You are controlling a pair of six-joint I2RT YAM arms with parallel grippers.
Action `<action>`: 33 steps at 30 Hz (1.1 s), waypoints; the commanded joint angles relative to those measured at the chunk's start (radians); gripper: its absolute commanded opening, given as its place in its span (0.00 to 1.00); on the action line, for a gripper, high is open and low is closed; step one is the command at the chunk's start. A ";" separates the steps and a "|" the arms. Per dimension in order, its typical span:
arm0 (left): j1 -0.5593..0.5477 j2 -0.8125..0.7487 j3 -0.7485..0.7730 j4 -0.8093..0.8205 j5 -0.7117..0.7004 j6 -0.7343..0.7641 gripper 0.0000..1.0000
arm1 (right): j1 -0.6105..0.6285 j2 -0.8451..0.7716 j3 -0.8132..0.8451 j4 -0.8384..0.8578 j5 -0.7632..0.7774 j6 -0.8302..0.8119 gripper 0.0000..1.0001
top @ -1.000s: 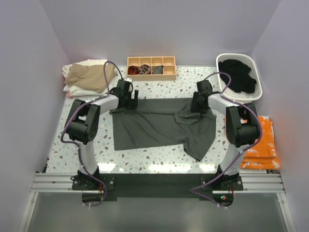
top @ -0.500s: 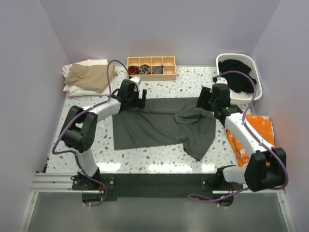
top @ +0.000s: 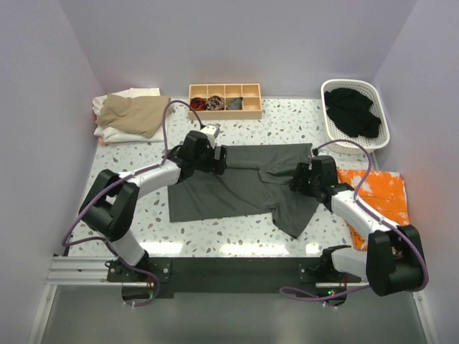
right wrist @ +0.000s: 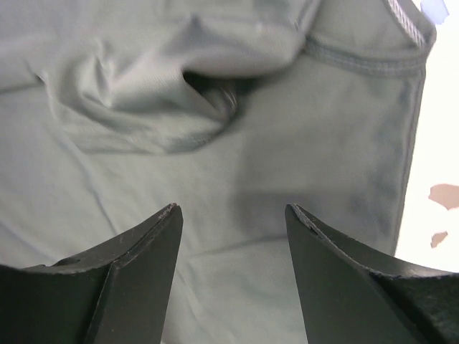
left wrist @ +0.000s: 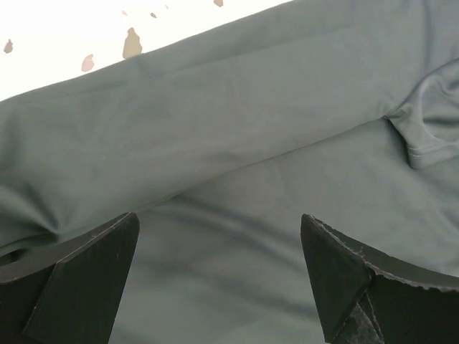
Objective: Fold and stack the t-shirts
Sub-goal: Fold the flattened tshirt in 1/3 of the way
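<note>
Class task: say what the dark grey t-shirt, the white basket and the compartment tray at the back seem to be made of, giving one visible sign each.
Dark grey t-shirt: soft matte knit cloth, probably cotton jersey; it creases and shows stitched hems.
White basket: likely moulded plastic; smooth rim, perforated walls.
Compartment tray: apparently pale unpainted wood; thin flat boards.

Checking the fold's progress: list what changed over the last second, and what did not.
The left claw slid right along the far edge of the grey t-shirt, open throughout. The right arm stretched out low; the right claw drew nearer the bases, over the shirt's bunched right side, and widened, holding nothing. The folded stack, wooden tray and basket stayed put.
</note>
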 commanded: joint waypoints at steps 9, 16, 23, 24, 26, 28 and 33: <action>0.019 0.039 0.053 -0.102 -0.207 0.063 1.00 | -0.004 0.179 0.067 0.209 -0.025 0.022 0.63; 0.091 0.045 0.005 -0.047 -0.209 0.026 1.00 | -0.004 0.207 0.071 0.251 -0.031 0.011 0.63; 0.151 0.105 0.026 -0.064 -0.235 0.035 1.00 | -0.004 0.280 0.094 0.288 -0.056 0.013 0.52; 0.156 0.117 0.026 -0.065 -0.236 0.035 1.00 | -0.003 0.289 0.097 0.296 -0.062 0.013 0.46; 0.170 0.126 0.026 -0.067 -0.235 0.034 1.00 | -0.004 0.302 0.108 0.300 -0.069 0.008 0.38; 0.176 0.134 0.023 -0.062 -0.230 0.034 1.00 | -0.003 0.310 0.112 0.313 -0.088 0.005 0.19; 0.186 0.133 0.020 -0.056 -0.227 0.040 1.00 | -0.004 0.245 0.111 0.279 -0.103 -0.007 0.00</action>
